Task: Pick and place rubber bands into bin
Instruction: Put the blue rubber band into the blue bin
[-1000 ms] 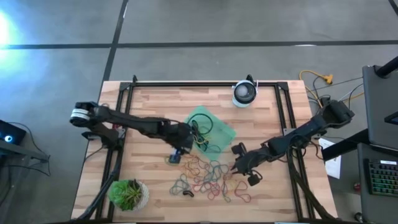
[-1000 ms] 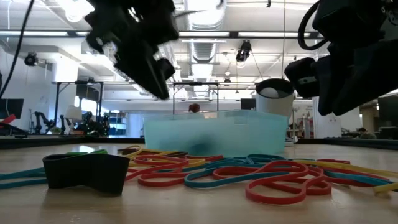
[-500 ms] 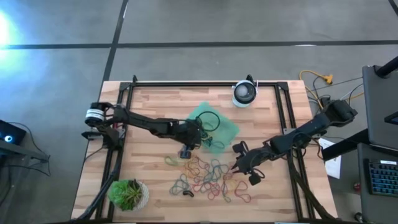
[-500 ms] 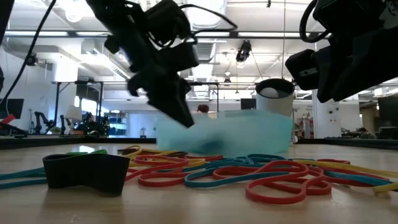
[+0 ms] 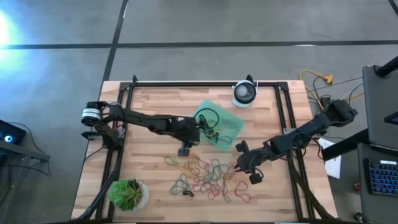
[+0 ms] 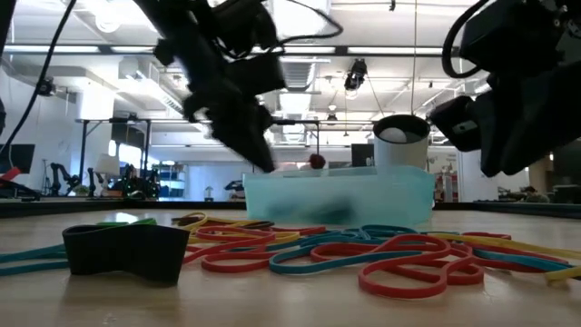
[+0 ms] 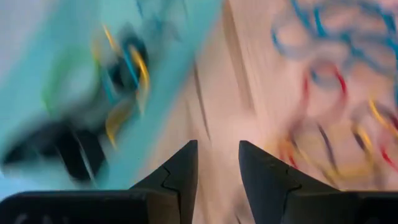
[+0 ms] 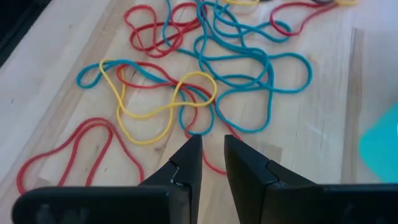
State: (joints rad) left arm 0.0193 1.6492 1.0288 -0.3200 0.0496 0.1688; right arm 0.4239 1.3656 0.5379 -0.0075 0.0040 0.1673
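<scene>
While most of the wooden table (image 5: 149, 168) is bare, its near middle is covered by a loose tangle of rubber bands (image 5: 208, 177) in red, yellow, teal and black. Just beyond that heap the mint-green bin (image 5: 231, 126) is set, and several bands, one larger and black, are seen already lying inside it. A round white-and-black device (image 5: 245, 93) is found behind the bin, and a potted plant (image 5: 127, 194) at the near left corner. The left pincer (image 7: 216, 163) is held at the bin's near edge, fingers narrowly parted with nothing seen between them. The right pincer (image 8: 212, 154) is poised low over the right side of the heap, fingers also narrowly parted and empty.

The bands are judged light, limp and stretchy, likely to snag on neighbours. A single strand at the heap's edge is best pinched, so that fewer others are dragged along.
</scene>
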